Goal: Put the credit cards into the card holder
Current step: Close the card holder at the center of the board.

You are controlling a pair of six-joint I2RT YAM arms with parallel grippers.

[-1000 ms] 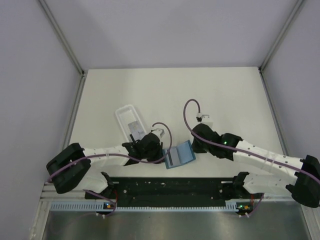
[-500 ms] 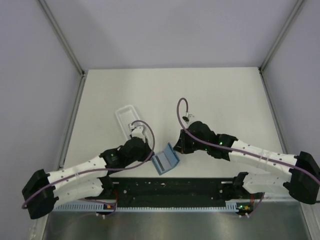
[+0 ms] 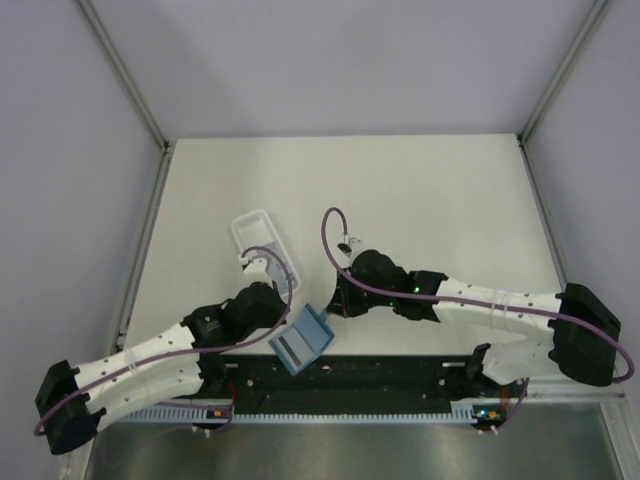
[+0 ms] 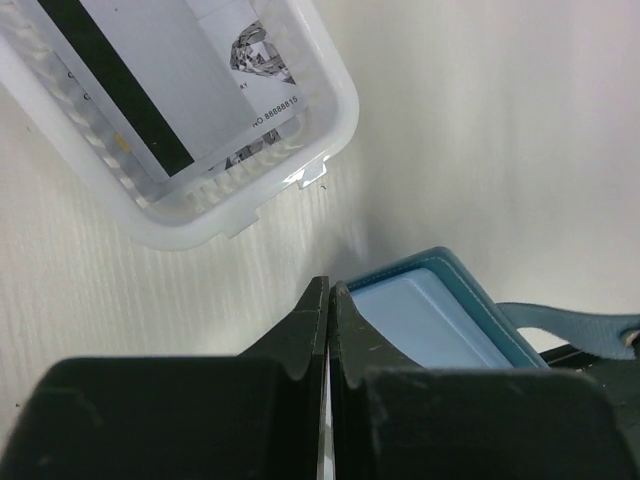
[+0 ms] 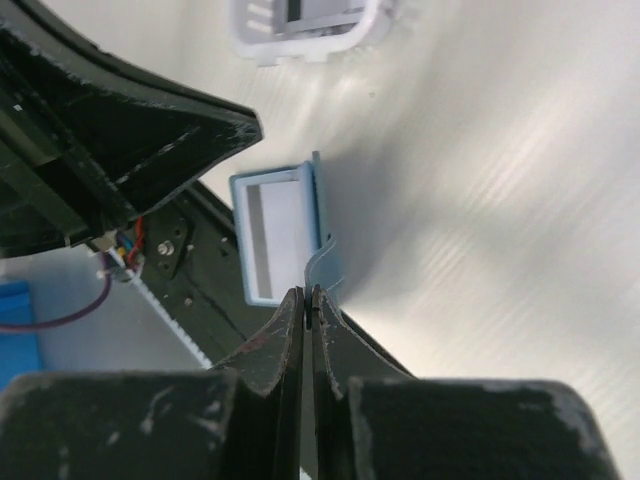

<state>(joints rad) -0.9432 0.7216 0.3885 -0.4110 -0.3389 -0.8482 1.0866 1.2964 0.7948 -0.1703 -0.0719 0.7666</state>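
At the near edge of the table [image 3: 430,200] the holder [image 3: 300,341] lay open, its tab [image 5: 325,268] seemingly pinched by the clenched right gripper [image 5: 307,293]. The left gripper [image 4: 328,290], clenched on nothing, sat just beside it. Cards [image 4: 150,80] lay in the tray [image 4: 200,225]. Positioning the holder seemed the step in hand, and fetching a card would need the left fingers released.

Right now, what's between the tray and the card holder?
Only bare table separates tray from card holder in the left wrist view; the left gripper, shut, points into that gap. In the top view the left arm hides only part of it.
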